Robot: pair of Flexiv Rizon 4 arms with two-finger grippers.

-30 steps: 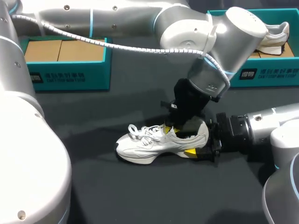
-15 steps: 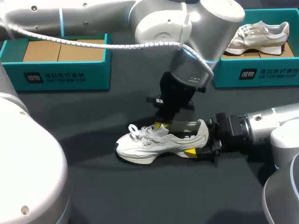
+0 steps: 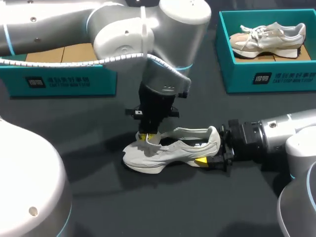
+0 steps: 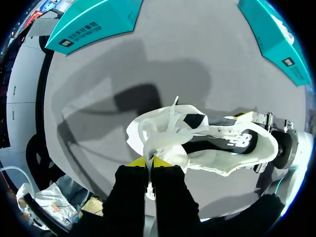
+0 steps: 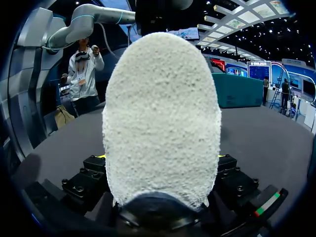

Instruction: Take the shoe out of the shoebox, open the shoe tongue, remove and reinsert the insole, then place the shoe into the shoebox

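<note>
Softly now: tongue pinched, heel clamped

Left gripper [image 4: 146, 161] is closed on the limp, light tongue [image 4: 164, 144] between its tips; pull gently. Ahead, the shoe [image 4: 222, 148] rests on the table [image 4: 98, 74], its stiffer heel [image 5: 162, 118] clamped in the right gripper [image 3: 206, 153].

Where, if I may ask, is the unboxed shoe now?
In the head view, the shoe lies mid-table, the left gripper at its tongue, the right gripper at its heel.

Your layout, head view:
- shoe [image 3: 173, 150] is lying at lower centre on the table [image 3: 148, 207]
- left gripper [image 3: 147, 137] is sitting on its lace end, frame-left
- right gripper [image 3: 210, 155] is sitting at its heel, frame-right
- shoebox [image 3: 74, 81] is standing upper left
- second shoebox [image 3: 276, 78] is standing upper right, with a second shoe [image 3: 266, 39] lying in it
</note>
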